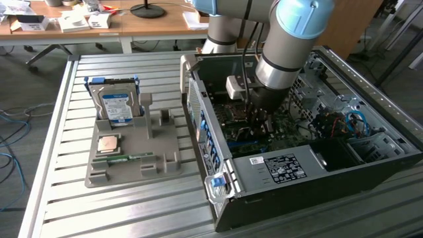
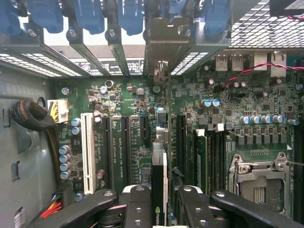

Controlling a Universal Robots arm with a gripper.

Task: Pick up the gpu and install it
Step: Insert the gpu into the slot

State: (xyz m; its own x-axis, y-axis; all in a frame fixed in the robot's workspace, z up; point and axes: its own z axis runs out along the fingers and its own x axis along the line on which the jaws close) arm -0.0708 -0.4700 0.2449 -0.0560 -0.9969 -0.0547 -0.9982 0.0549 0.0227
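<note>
The gpu (image 2: 159, 164) appears edge-on in the wrist view as a thin dark card standing upright on the green motherboard (image 2: 123, 99), in line with the long black expansion slots (image 2: 181, 137). Its grey metal end bracket (image 2: 161, 45) reaches the case's rear slot openings. My gripper (image 2: 159, 209) is shut on the card, one black finger (image 2: 137, 209) on each side. I cannot tell whether the card sits fully in its slot. In the exterior view my gripper (image 1: 261, 116) is lowered deep inside the open computer case (image 1: 278, 198).
A grey fixture tray (image 1: 132, 168) on the slatted table holds a silver hard drive (image 1: 116, 101), a processor chip (image 1: 109, 144) and a green memory stick (image 1: 126, 158). Blue slot clips (image 2: 90, 16), cables (image 1: 353, 121), the empty processor socket (image 2: 259, 183) and case walls crowd the gripper.
</note>
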